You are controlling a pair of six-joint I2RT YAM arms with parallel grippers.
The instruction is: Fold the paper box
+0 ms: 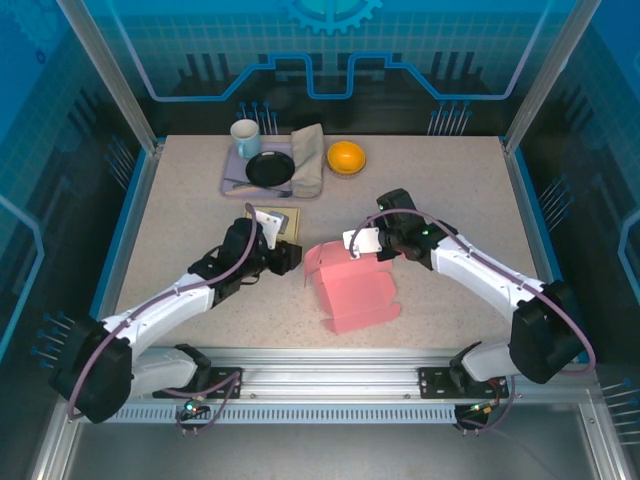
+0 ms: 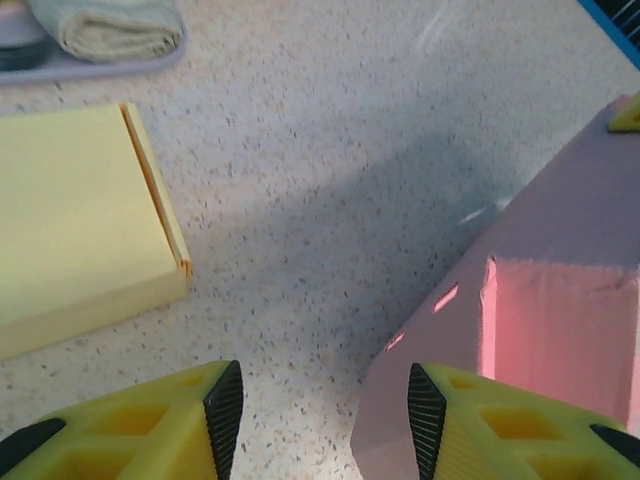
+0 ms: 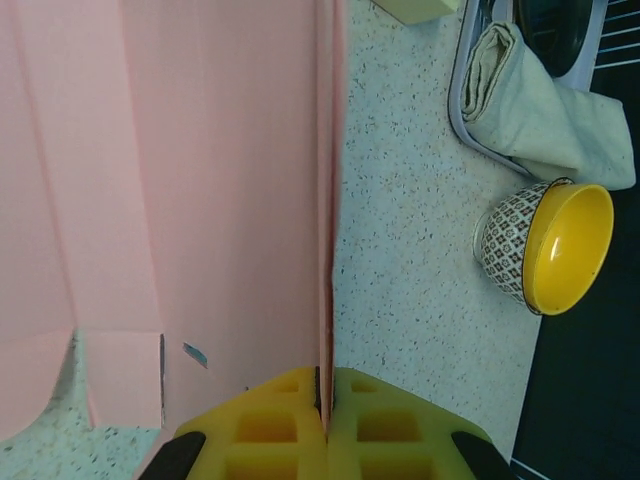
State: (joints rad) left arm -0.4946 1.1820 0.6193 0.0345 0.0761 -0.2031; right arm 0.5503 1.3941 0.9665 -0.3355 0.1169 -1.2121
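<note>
The paper box (image 1: 352,288) lies mid-tabletop (image 1: 450,190), with the left pincer (image 1: 290,257) on its left and the right pincer (image 1: 385,248) at its far right edge. Behind the left pincer lies a flat carton (image 1: 290,218). Behind that, a tray (image 1: 232,178) holds a mug (image 1: 245,138), plate (image 1: 270,169) and towel (image 1: 308,158). A bowl (image 1: 346,157) stands right of the tray.

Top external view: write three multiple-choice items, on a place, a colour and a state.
1. The bowl stands: A) on the table, right of the tray; B) on the tray; C) under the cloth.
2. The paper box is: A) green; B) pink; C) white.
3. The right tool is: A) wide open; B) holding a mug; C) shut on the paper box.

A: the bowl sits on bare table beside the tray.
B: its panels are pink.
C: its fingers pinch a pink panel edge.
</note>
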